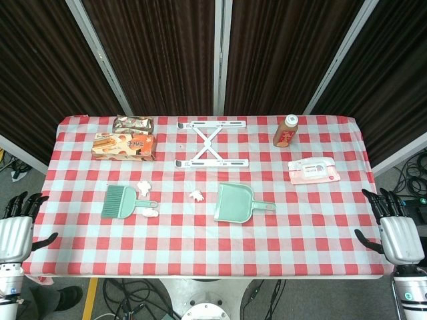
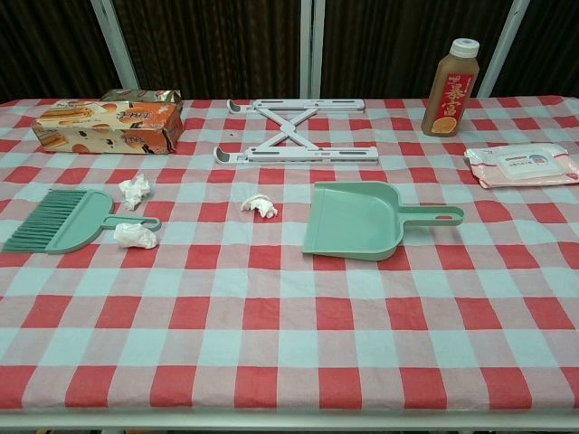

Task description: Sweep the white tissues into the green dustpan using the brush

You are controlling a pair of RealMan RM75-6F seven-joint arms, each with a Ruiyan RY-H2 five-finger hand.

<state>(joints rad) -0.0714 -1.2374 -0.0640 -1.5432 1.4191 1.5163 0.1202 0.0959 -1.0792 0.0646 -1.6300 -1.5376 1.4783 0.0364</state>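
Left hand (image 1: 15,235) sat off the bench's (image 1: 200,257) 8 o'clock corner, fingers apart, grasping nothing; only the head view showed it.

Green brush (image 1: 120,201) lay flat at 9 o'clock from bench centre, bristles toward the left edge, handle pointing right. Three white tissues: one (image 1: 143,184) just above the brush handle, one (image 1: 150,213) at the handle's tip, touching or nearly so, and one (image 1: 195,195) between brush and dustpan, apart from both.

At 11 o'clock, an orange snack box (image 1: 124,145) with a brown packet (image 1: 133,123) right behind it. At 12 o'clock, a white folding stand (image 1: 211,143), X-shaped between two rails.

Green dustpan (image 1: 234,203) lay near centre, slightly to the right, handle pointing to 3 o'clock. Nothing was in the pan; no tissue touched it.

At 1 o'clock, a brown bottle (image 1: 285,130) with a white cap stood upright. At 2 o'clock, a pink-and-white wipes pack (image 1: 313,171) lay flat.

Right hand (image 1: 393,230) sat off the 4 o'clock corner, fingers spread, released, holding nothing; head view only.
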